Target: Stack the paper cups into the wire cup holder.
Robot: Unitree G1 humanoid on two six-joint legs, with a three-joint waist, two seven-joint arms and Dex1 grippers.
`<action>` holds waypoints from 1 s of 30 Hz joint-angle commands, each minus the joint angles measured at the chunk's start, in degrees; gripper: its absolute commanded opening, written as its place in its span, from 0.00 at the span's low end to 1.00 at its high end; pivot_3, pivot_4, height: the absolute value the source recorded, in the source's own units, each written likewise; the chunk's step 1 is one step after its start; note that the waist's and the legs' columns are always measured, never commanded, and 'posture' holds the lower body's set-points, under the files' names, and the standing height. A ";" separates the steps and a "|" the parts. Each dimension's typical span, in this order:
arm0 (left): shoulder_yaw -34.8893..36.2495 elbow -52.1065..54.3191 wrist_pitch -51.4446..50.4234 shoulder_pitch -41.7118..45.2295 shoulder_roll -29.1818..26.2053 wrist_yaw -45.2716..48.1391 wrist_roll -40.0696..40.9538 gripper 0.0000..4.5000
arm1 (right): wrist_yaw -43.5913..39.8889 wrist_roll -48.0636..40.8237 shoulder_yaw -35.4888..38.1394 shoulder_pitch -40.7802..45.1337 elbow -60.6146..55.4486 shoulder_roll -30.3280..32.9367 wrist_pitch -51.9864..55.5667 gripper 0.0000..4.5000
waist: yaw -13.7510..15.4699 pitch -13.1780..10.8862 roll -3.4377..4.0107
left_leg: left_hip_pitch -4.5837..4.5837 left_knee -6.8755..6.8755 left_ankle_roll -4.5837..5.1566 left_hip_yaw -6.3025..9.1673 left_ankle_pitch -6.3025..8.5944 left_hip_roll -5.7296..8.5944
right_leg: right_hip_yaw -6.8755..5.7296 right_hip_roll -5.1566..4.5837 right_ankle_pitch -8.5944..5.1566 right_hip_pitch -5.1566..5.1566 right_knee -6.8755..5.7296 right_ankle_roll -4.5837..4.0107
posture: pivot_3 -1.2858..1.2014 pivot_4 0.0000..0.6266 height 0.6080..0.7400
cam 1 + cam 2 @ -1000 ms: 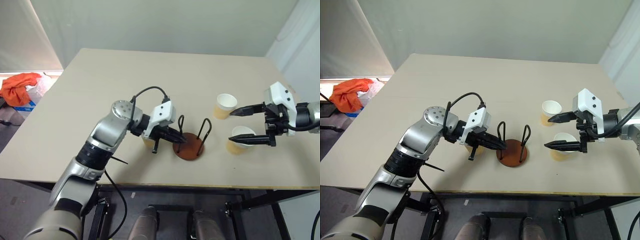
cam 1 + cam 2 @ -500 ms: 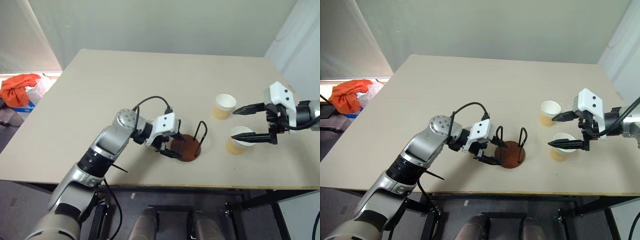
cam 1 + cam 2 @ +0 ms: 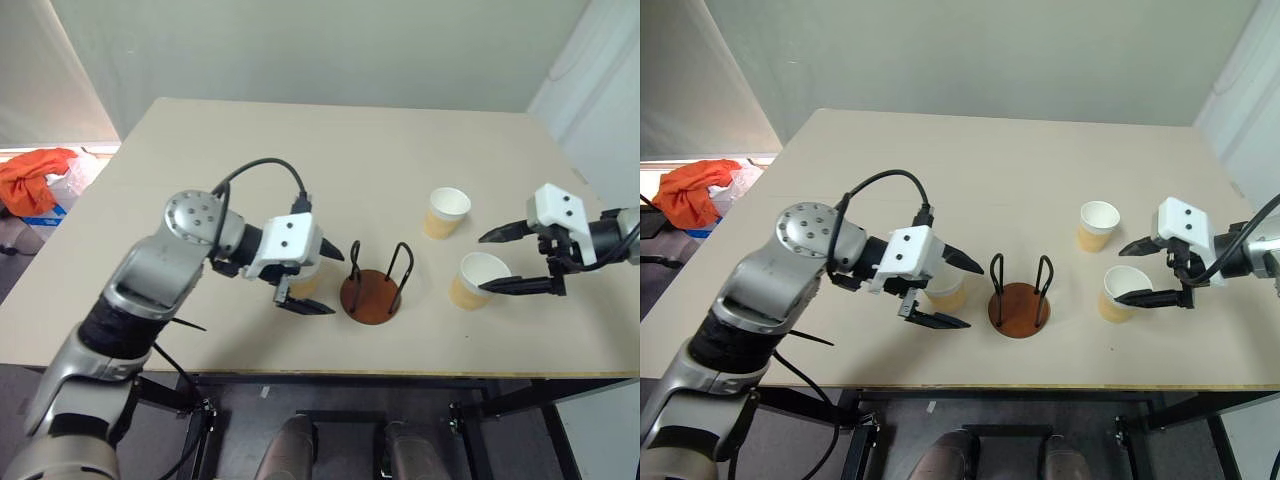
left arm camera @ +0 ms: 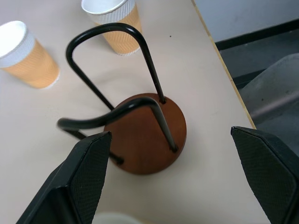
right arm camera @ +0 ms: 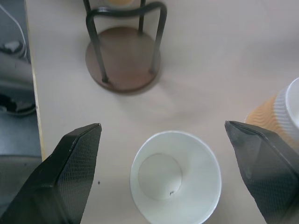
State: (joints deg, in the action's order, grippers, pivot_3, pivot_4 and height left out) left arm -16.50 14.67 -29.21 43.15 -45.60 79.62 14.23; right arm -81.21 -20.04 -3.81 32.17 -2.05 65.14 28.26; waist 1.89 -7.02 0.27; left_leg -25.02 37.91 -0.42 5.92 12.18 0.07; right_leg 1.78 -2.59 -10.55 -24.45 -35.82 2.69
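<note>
1. Pale beige desk [image 3: 250, 150] in a plain room with grey-green walls; an orange cloth [image 3: 28, 177] lies on the floor off the desk's left edge.
2. Wire cup holder [image 3: 371, 288] stands empty near the front edge, with both loops upright and nothing on its brown base.
3. Left gripper [image 3: 945, 293]: jaws spread wide, holding nothing. A paper cup [image 3: 944, 291] stands on the desk between them, just left of the holder.
4. Right gripper [image 3: 505, 262]: jaws released, straddling the near right cup [image 3: 470, 280], not yet closed on it. The far right cup [image 3: 444, 212] stands apart behind it.
5. All three cups are upright on the desk, none stacked.
6. Risk: the left cup sits close to the holder, so a sideways arm sweep could knock the cup over or shove the holder.
7. Risk: the right jaws could crush the thin paper rim, or clip it on closing and tip the cup.
8. Risk: the near cup and holder are close to the front edge, so a nudge may send either off.
</note>
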 commanded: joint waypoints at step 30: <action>23.98 0.42 -5.96 -3.62 -11.12 -1.63 25.03 1.00 | -2.61 1.22 2.02 5.74 -5.14 -0.41 0.31 0.01 | -0.39 -0.04 0.06 | 0.05 -0.44 -0.31 -0.01 0.15 -0.12 | -0.12 0.00 -0.28 -0.27 -0.08 -0.49 | 0.52 0.24 1.00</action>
State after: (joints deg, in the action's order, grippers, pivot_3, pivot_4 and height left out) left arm 7.58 16.19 -36.77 38.17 -55.23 77.33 40.87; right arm -82.50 -15.32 -7.42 34.28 -4.05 62.33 27.15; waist 1.51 -7.06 0.33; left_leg -24.99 37.44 -0.75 5.91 12.32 -0.04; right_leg 1.68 -2.60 -10.83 -24.77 -35.90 2.19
